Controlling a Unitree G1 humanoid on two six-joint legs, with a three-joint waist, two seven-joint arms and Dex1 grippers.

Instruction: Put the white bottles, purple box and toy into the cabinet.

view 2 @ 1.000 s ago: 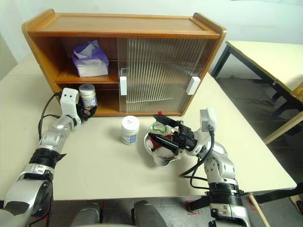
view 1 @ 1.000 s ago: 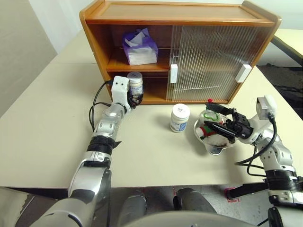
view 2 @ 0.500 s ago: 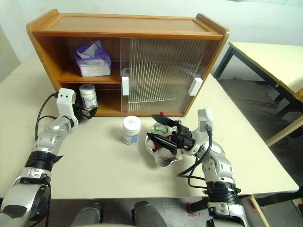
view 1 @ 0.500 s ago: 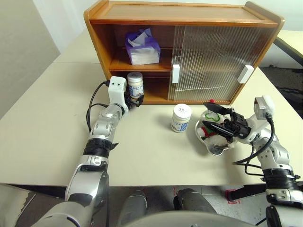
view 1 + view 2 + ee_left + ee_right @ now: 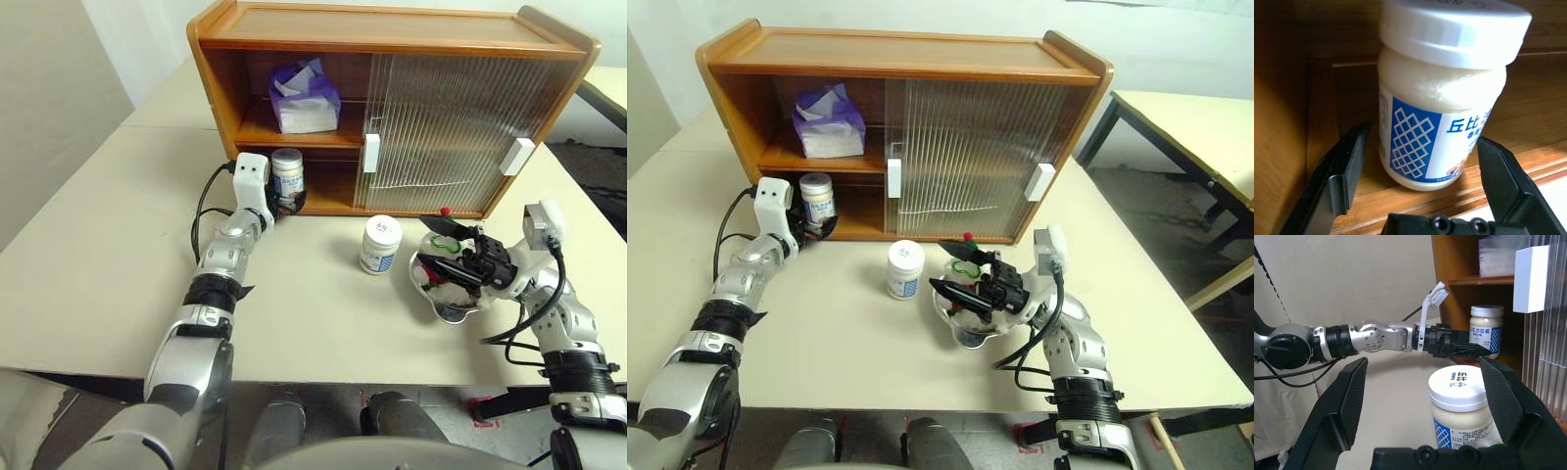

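The left hand (image 5: 1425, 196) stands spread around a bottle (image 5: 287, 174) on the cabinet's (image 5: 392, 29) lower shelf, a black finger on each side and clear of the label (no pinch in the wrist view). The risk here is in pulling out: the bottle sits near the shelf's front edge, and a finger (image 5: 1349, 161) that drags sideways as it leaves could tip it or roll it off onto the surface (image 5: 98, 264). The cable looping beside that arm could also snag.

The second bottle (image 5: 379, 244) stands on the surface in front of the shut sliding door (image 5: 446, 117), just beside the metal bowl (image 5: 446, 299). The right hand (image 5: 453, 253) hovers over the bowl with its fingers wide apart, gripping nothing. The toy (image 5: 441, 276) lies in the bowl beneath it, only partly visible. A closing grip there could catch the bowl's rim and not the soft toy, and lift or flip the bowl into the nearby bottle. The purple box (image 5: 306, 96) is already on the upper shelf.

The surface is a pale cream tabletop, bare apart from these things, with a seam running to a second top at the left. Beyond are a plain light wall, a dark floor on the right and another pale table (image 5: 1185, 117) on black legs.
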